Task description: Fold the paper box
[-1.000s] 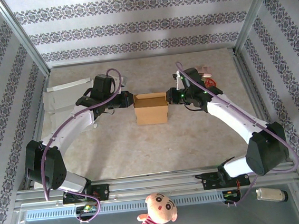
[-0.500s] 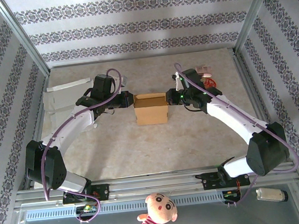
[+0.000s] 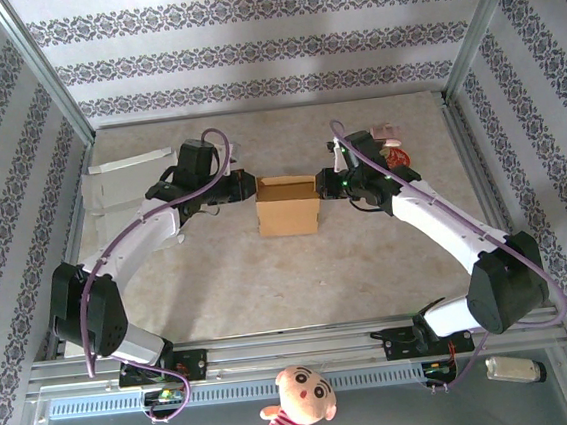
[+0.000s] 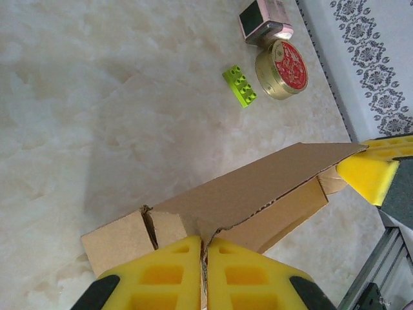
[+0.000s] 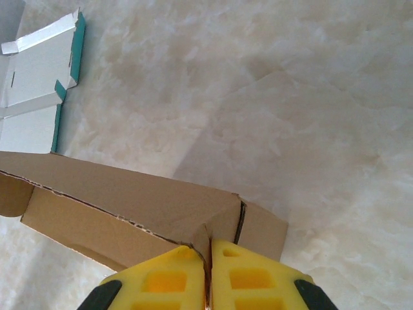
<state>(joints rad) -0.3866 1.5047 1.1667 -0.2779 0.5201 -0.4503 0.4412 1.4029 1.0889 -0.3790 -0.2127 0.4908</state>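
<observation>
Paper box (image 3: pixel 288 205) a shade farther right than before, left jaws and right jaws tight on its ends.

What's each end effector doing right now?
Left end effector: closed, pinching one end of the cardboard box.
Right end effector: closed, pinching the box's other end.

box (image 3: pixel 287 204) held above bench (image 3: pixel 270 284), centre | left hand (image 3: pixel 249 188) at its left end | right hand (image 3: pixel 321 185) at its right end | flat carton (image 3: pixel 125 185) left rear | tin (image 4: pixel 281 69), brick (image 4: pixel 239 85) right rear, side by side
</observation>
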